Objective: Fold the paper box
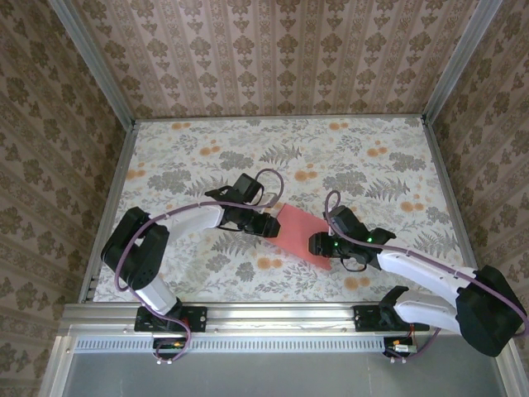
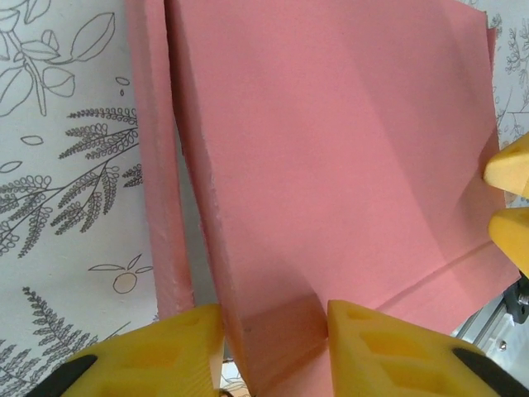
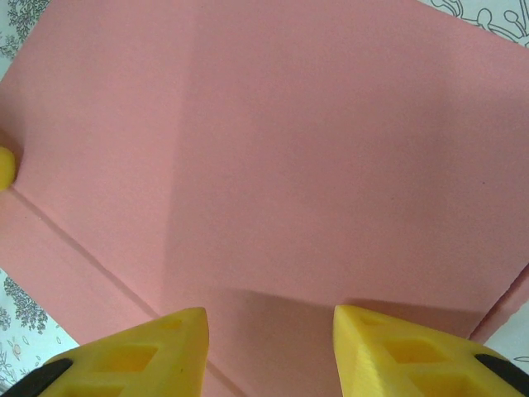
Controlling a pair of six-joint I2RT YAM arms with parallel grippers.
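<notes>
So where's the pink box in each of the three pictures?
Top view: the pink box lies just below the picture's centre.
Left wrist view: the box takes up the middle and right, top to bottom.
Right wrist view: the box spans the centre, reaching the left and right edges.
Shared landmark: the leaf-print tablecloth under it.

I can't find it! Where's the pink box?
In the top view, the paper box sits mid-table on the flowery tabletop, between the left arm and the right arm.

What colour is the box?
The paper box is salmon pink, clearest in the right wrist view.
</notes>
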